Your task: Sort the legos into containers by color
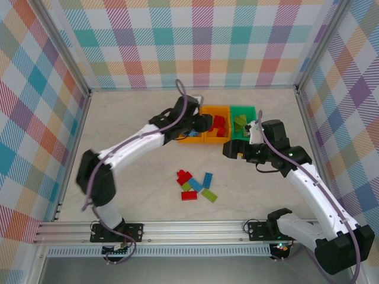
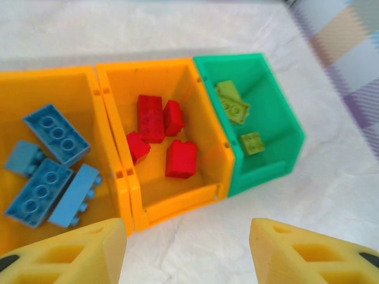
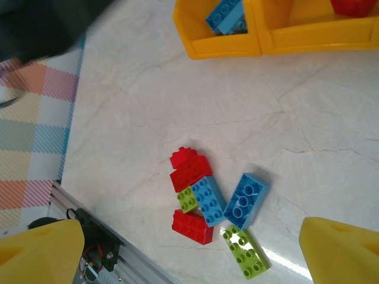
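- Left wrist view: left pincer (image 2: 186, 251) part open, empty, near the bins.
- Left orange bin (image 2: 59, 83) holds blue bricks (image 2: 56, 133); middle orange bin (image 2: 177, 198) red bricks (image 2: 151, 118); green bin (image 2: 266, 171) lime bricks (image 2: 232, 100).
- Right pincer (image 3: 189, 254) wide, empty, to the right of the loose pile (image 3: 207, 201) of mixed bricks on the surface (image 3: 148, 106).
- Judged over half done; the pile remains.

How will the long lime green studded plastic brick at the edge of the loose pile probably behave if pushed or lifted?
The long lime green brick looks like rigid moulded plastic, so it likely keeps its shape when squeezed. It lies low and flat on the smooth table, so a push should slide it, not roll or tip it.
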Tool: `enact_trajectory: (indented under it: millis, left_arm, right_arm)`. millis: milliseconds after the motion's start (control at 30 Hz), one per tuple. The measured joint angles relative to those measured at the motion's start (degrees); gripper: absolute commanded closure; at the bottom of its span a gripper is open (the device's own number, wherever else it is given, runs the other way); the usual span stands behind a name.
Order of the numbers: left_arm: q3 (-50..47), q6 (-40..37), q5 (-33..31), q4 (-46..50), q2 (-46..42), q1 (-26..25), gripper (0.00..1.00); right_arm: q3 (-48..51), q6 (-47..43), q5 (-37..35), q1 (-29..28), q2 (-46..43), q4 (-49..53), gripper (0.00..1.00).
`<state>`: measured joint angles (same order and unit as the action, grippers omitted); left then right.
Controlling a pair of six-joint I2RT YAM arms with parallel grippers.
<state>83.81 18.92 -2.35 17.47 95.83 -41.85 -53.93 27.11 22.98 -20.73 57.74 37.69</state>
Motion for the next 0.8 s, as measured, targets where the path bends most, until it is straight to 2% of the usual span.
enact_trajectory:
  millis: [100, 333, 400, 533, 667, 800]
  left_arm:
    - [-6.8, -3.2, 0.1, -2.4, -10.6, 0.0, 0.42]
    - [-19.9, -18.9, 5.0, 0.8, -31.6, 0.0, 0.35]
    - [-22.8, -25.0, 6.3, 2.8, -36.0, 0.0, 0.26]
    - [-30.9, -36.7, 8.2, 5.2, -44.4, 0.0, 0.00]
    - [-39.5, -46.2, 12.0, 4.4, -50.9, 0.0, 0.00]
    - [-42.8, -52.8, 14.5, 3.1, -51.5, 0.0, 0.00]
  right_arm:
    - [0.3, 2.1, -3.3, -2.1, 3.7, -0.5, 0.07]
    - [0.2, 10.3, -13.0, -14.6, 17.0, -3.1, 0.11]
    - [0.1, 13.6, -15.5, -17.8, 21.2, -4.0, 0.12]
    - [-2.5, 19.2, -19.5, -23.9, 30.5, -3.6, 0.17]
    - [-4.7, 23.4, -21.9, -28.4, 36.3, -3.5, 0.28]
    - [-5.2, 26.5, -24.2, -30.9, 38.8, -2.8, 0.36]
